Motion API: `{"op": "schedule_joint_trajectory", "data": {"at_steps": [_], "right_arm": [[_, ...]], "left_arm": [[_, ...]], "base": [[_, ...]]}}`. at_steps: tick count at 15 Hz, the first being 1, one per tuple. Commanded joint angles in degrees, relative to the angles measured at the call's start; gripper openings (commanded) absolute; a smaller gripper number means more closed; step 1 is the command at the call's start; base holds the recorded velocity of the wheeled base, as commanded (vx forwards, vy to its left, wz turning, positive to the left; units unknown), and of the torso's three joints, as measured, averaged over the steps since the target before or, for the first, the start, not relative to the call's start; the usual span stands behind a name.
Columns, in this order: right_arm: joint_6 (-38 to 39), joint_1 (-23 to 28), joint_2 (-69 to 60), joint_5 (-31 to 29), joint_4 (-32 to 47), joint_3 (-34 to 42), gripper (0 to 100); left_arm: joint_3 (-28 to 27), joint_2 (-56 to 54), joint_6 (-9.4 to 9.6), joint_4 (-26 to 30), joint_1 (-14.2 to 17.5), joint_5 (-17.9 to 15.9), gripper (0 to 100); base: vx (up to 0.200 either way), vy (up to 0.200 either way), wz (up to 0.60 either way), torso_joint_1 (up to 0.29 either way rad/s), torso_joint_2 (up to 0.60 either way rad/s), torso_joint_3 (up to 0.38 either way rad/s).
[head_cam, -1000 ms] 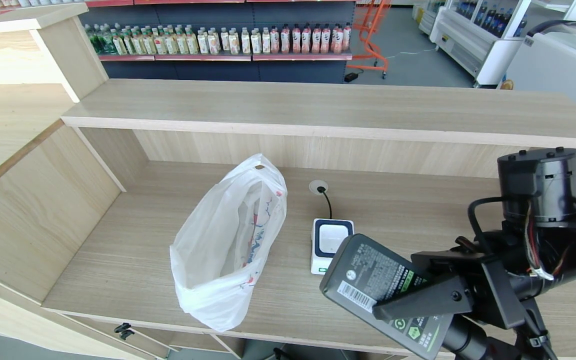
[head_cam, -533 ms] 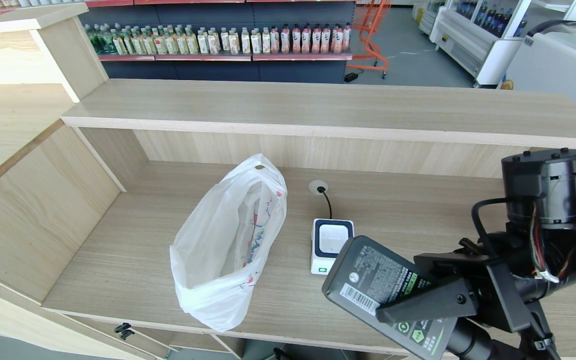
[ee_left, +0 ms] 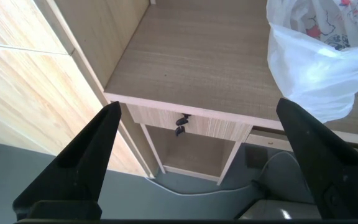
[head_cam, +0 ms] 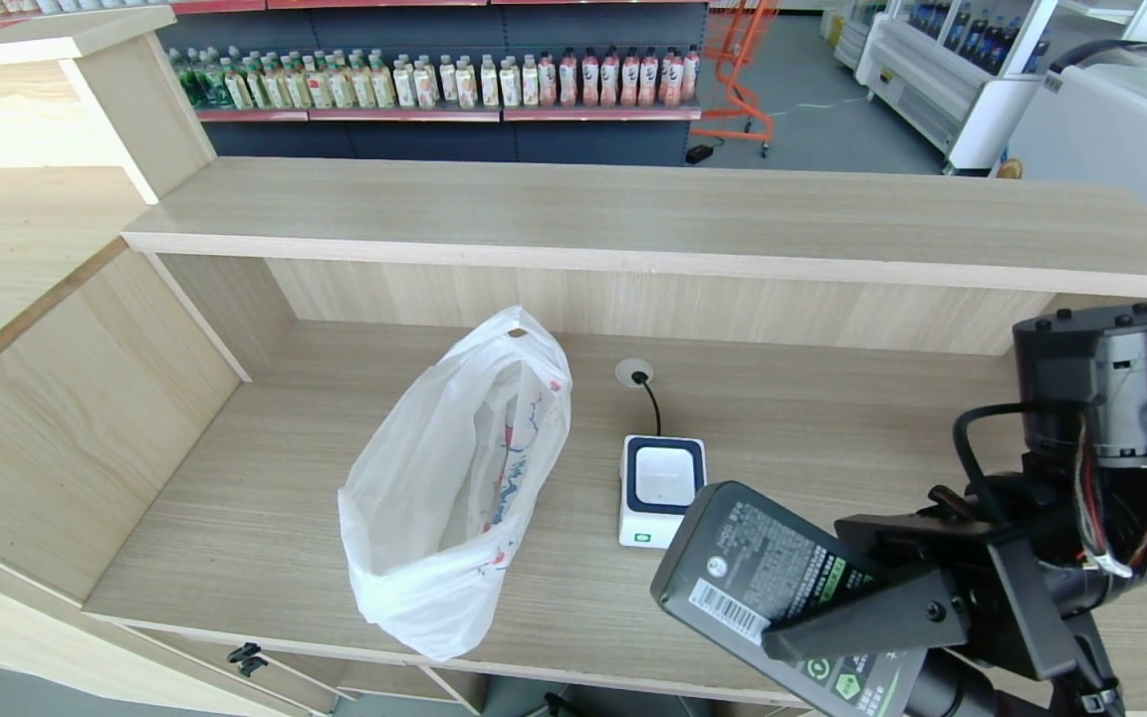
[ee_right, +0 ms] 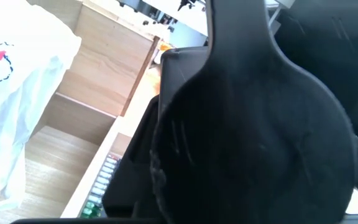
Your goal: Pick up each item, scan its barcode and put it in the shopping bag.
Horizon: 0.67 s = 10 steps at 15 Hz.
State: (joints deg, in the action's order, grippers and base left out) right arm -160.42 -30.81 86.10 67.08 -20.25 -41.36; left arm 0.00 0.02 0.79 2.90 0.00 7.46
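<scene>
A dark grey flat package (head_cam: 755,563) with a white barcode label is clamped in my right gripper (head_cam: 837,609), label side up. It hangs above the counter's front right part, just right of and nearer than the white scanner (head_cam: 660,486) with its blue frame. The white plastic shopping bag (head_cam: 454,488) lies open-mouthed to the scanner's left. In the right wrist view a dark finger (ee_right: 253,124) fills the foreground, with the bag (ee_right: 11,87) at the side. My left gripper (ee_left: 197,155) is open, low in front of the counter edge, near the bag (ee_left: 322,56).
A black cable (head_cam: 649,400) runs from the scanner to a round port in the counter (head_cam: 235,518). A raised wooden ledge (head_cam: 633,214) backs the counter and a wooden side wall (head_cam: 66,438) closes its left. Black drawer handles (ee_left: 180,124) sit under the front edge.
My right gripper with the package has shifted slightly right and down, toward the counter's near edge. Bag and scanner have not moved.
</scene>
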Motion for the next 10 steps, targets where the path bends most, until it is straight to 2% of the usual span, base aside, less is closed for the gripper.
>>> {"op": "schedule_joint_trajectory", "data": {"at_steps": [1,3,6,7,8,10], "right_arm": [[-2.27,0.04,-0.15,0.06,-0.05,0.23,0],[-1.65,0.13,-0.41,-0.02,0.47,0.32,0],[22.16,3.21,-3.66,-0.38,5.75,1.90,0],[31.13,7.34,-4.72,-0.82,6.63,4.45,0],[35.96,11.65,-6.47,-0.90,6.71,5.59,0],[40.18,27.03,-12.01,-2.05,6.63,8.67,0]], "left_arm": [[0.00,-0.02,0.00,0.00,0.00,0.01,100],[0.00,-0.02,0.00,0.00,0.00,0.01,100],[0.00,-0.02,0.00,0.00,0.00,0.01,100],[0.00,-0.02,0.00,0.00,0.00,0.01,100],[0.00,-0.02,0.00,0.00,0.00,0.01,100],[0.00,-0.02,0.00,0.00,0.00,0.01,100]], "base": [[0.000,0.000,0.00,0.000,0.00,0.000],[0.000,0.000,0.00,0.000,0.00,0.000],[0.000,0.000,0.00,0.000,0.00,0.000],[0.000,0.000,0.00,0.000,0.00,0.000],[0.000,0.000,0.00,0.000,0.00,0.000],[0.000,0.000,0.00,0.000,0.00,0.000]]}}
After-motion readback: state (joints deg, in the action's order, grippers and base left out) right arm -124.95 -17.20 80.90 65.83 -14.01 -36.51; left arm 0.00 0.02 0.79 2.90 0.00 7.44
